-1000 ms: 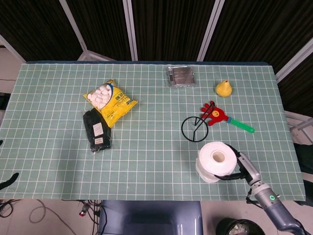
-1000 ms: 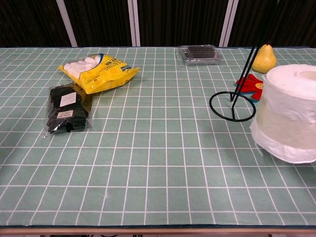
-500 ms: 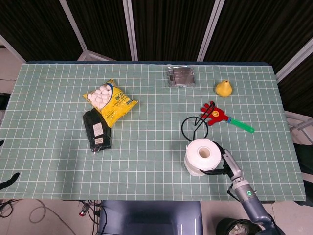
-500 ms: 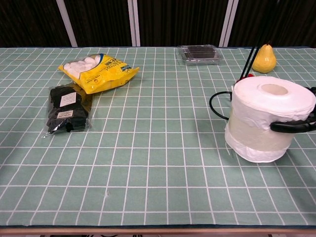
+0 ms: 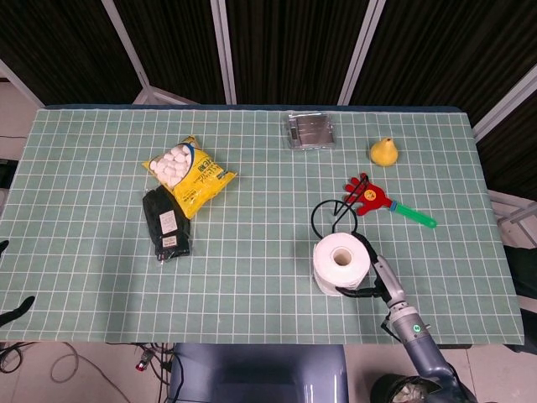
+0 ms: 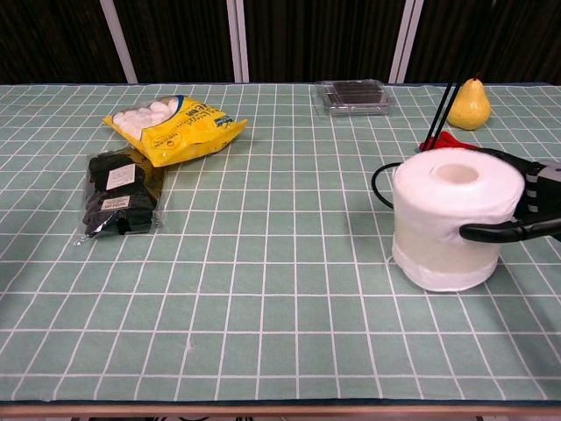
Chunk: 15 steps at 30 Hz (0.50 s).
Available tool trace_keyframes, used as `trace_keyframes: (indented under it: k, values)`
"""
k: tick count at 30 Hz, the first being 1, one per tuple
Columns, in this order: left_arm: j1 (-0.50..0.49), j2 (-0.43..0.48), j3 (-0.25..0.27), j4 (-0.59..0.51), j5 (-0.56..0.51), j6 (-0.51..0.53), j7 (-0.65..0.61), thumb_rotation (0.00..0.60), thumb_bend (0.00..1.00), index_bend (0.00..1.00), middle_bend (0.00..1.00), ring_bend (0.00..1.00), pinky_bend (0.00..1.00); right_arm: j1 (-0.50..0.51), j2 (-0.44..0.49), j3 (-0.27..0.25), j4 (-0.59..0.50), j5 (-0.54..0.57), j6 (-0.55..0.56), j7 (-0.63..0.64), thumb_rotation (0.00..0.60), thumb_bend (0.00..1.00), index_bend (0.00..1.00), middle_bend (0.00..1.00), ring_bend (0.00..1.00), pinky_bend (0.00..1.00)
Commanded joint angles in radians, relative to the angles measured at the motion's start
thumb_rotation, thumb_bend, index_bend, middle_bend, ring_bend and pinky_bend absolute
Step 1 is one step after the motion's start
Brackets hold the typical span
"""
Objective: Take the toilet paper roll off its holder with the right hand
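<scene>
The white toilet paper roll [image 5: 340, 262] [image 6: 450, 217] stands upright on the table, off its holder. My right hand [image 5: 375, 277] [image 6: 526, 210] grips it from the right side, with black fingers [image 6: 491, 231] wrapped round its front and back. The black wire holder [image 5: 329, 217] [image 6: 436, 123] stands just behind the roll, its ring base on the table and its thin rod rising at a slant. The roll hides part of the ring. My left hand's black fingers show at the left edge of the head view.
Behind the holder lie a red hand-shaped clapper [image 5: 369, 196] with a green handle and a yellow pear [image 5: 383, 151] [image 6: 469, 104]. A clear plastic box [image 5: 310, 130] [image 6: 352, 96] sits at the back. A yellow snack bag [image 5: 188, 173] [image 6: 172, 124] and a black packet [image 5: 165, 223] [image 6: 121, 193] lie left.
My right hand has carried the roll leftward and down onto the table, nearer the holder's base. The arm has swung in with it. Nothing else has moved.
</scene>
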<state>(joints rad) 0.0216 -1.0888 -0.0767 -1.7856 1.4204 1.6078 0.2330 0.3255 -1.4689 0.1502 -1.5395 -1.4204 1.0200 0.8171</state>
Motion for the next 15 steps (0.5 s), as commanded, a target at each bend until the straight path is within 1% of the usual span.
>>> trace_keyframes:
  k: [1, 5, 7, 12, 15]
  values:
    - [0.0, 0.0, 0.001, 0.0, -0.001, -0.001, 0.002, 0.6, 0.12, 0.13, 0.0, 0.0, 0.0, 0.006, 0.015, -0.015, -0.006, -0.011, -0.012, 0.014, 0.6, 0.0, 0.0, 0.0, 0.0, 0.0]
    - [-0.001, -0.001, 0.0, 0.0, -0.002, -0.002, 0.004, 0.6, 0.12, 0.13, 0.0, 0.0, 0.0, 0.012, 0.044, -0.027, -0.014, -0.02, -0.021, 0.038, 0.6, 0.0, 0.0, 0.0, 0.0, 0.0]
    - [-0.001, -0.002, 0.001, 0.0, -0.001, -0.002, 0.006, 0.6, 0.12, 0.13, 0.0, 0.0, 0.0, 0.004, 0.076, -0.029, -0.027, -0.028, 0.001, 0.046, 0.6, 0.0, 0.0, 0.0, 0.0, 0.0]
    - [0.0, -0.002, 0.0, -0.001, -0.003, 0.0, 0.005, 0.6, 0.12, 0.13, 0.0, 0.0, 0.0, -0.022, 0.132, -0.01, -0.053, -0.03, 0.073, 0.062, 0.6, 0.0, 0.0, 0.0, 0.0, 0.0]
    - [0.0, 0.0, 0.0, -0.002, -0.003, 0.0, 0.003, 0.6, 0.12, 0.13, 0.0, 0.0, 0.0, -0.038, 0.194, 0.01, -0.076, -0.03, 0.119, 0.082, 0.6, 0.0, 0.0, 0.0, 0.0, 0.0]
